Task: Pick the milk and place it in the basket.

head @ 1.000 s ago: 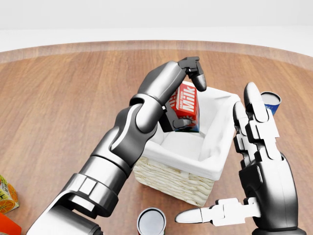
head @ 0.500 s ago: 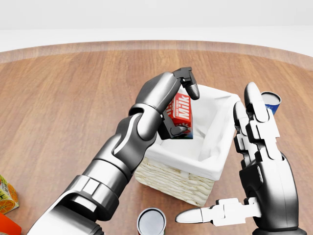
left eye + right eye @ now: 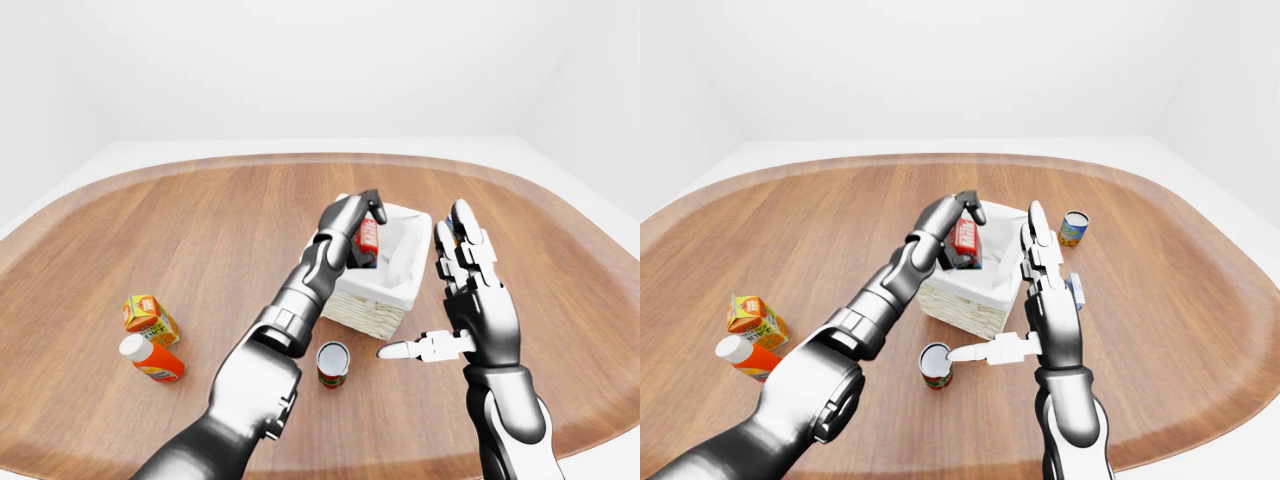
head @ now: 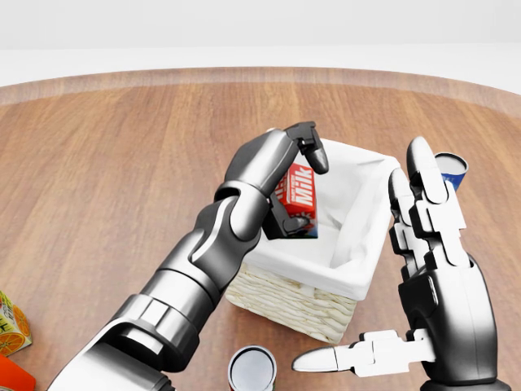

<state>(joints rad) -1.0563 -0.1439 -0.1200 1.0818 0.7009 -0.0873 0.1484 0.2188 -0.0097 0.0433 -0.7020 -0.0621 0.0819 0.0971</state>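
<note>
**Milk carton held inside basket, release pending**

Holding the milk carton [image 4: 297, 201] within the mouth of the basket [image 4: 285, 303], the left hand [image 4: 299, 183] has its fingers closed round the carton, one finger hooked over the top and others pressing from below. The carton sits at the centre of the head view, tilted, low between the basket's white cloth-lined walls; whether its base touches the lining cannot be told.

Handling judgement: a small cardboard carton, likely light and fairly stiff, though its walls would dent under a hard squeeze. Its flat sides offer the best hold, opposite faces pinched near the upper half, unlike the present top-and-bottom hold. The printed surface may be somewhat slick.

Appearance: red carton with white "Milk" lettering on the visible face and a blue band near the bottom edge.

The right hand [image 4: 431, 269] stands at the lower right of the head view, fingers spread and upright, thumb out sideways, gripping nothing, just beside the basket's right wall.

Also on the table [image 3: 200, 220]: a can [image 4: 252, 370] below the basket, a blue can [image 3: 1074, 228] to its right, an orange carton [image 3: 148, 316] and a bottle [image 3: 150, 359] at left.
</note>
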